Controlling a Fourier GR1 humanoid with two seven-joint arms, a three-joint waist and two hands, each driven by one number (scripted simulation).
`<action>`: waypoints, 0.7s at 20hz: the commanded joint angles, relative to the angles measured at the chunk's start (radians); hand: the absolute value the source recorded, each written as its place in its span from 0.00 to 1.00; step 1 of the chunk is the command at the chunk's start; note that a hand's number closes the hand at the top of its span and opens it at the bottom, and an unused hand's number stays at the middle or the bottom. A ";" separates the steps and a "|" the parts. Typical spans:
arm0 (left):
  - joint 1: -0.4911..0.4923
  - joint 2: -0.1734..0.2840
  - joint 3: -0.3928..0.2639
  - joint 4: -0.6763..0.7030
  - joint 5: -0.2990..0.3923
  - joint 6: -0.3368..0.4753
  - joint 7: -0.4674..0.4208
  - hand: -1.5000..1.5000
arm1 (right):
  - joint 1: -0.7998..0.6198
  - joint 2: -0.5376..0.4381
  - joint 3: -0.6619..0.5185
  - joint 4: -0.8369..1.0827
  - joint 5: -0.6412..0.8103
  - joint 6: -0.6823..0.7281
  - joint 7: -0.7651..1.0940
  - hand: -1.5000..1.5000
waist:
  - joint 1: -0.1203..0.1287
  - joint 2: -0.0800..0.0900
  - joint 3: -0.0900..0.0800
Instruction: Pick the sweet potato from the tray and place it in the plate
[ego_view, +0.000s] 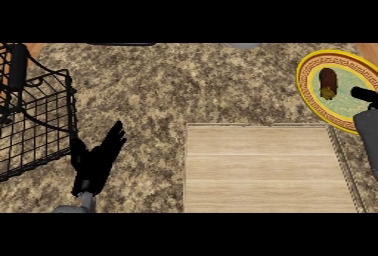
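Wire basket stood far left, out of the way. Left hand rested near it, fingers straight, holding nothing. Tray lay bare at centre. Sweet potato lay in the plate, far right; likely stiff, light, best held across its middle. Right hand barely showed; fingers could not be told.

The tray lies bare and open between the wire basket and the plate.
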 joint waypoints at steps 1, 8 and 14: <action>-0.007 -0.030 -0.017 0.013 -0.017 0.020 -0.014 0.50 | 0.006 0.016 -0.039 -0.061 -0.157 0.021 -0.230 0.00 | -0.011 -0.001 0.001; 0.000 -0.011 -0.004 0.012 -0.007 0.002 0.001 0.50 | 0.051 0.067 -0.113 -0.243 -0.442 -0.050 -0.509 0.00 | -0.020 -0.007 -0.002; 0.022 0.012 0.036 0.001 0.009 0.000 0.003 0.50 | 0.193 0.143 -0.169 -0.380 -0.757 0.163 -0.786 0.00 | -0.038 -0.018 -0.007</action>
